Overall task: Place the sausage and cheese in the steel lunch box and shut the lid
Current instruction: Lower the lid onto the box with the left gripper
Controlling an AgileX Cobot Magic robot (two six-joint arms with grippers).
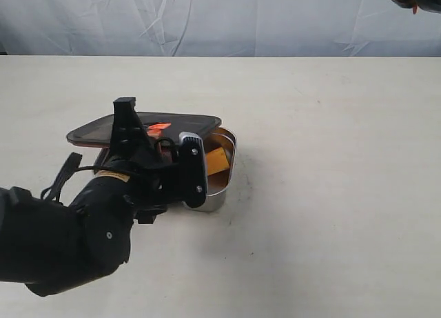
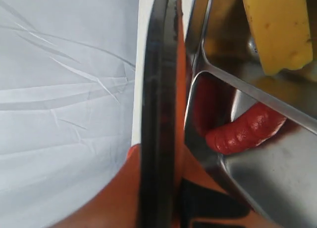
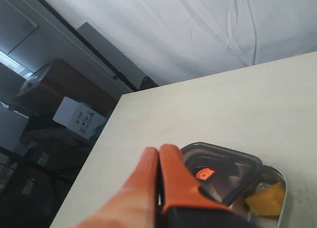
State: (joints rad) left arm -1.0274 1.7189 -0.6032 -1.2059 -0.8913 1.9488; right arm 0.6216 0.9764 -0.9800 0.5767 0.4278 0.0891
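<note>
Steel lunch box (image 1: 215,201) — one sausage (image 2: 245,131), one cheese (image 1: 218,161) inside; one lid (image 1: 186,123).

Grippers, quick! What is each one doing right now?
Left gripper: closed on the lid.
Right gripper: shut, holding nothing.

From my station, the pale cream table (image 1: 331,125) fills most of the exterior view, matte and evenly lit, with only soft shadows on it. Behind its far edge hangs a white cloth backdrop (image 1: 207,18), creased and wrinkled, with a thin dark strip where it meets the tabletop. The right wrist view looks past the side of that cloth into a dimmer part of the room. There I see a grey panel (image 3: 106,47) behind a slanting black bar (image 3: 74,34), a brown cardboard box (image 3: 64,82), and a white box (image 3: 79,118) with small dark markings just beside it. I can't make out the dark shelving clearly. A bright pale patch (image 3: 9,57) shows beyond the boxes.
</note>
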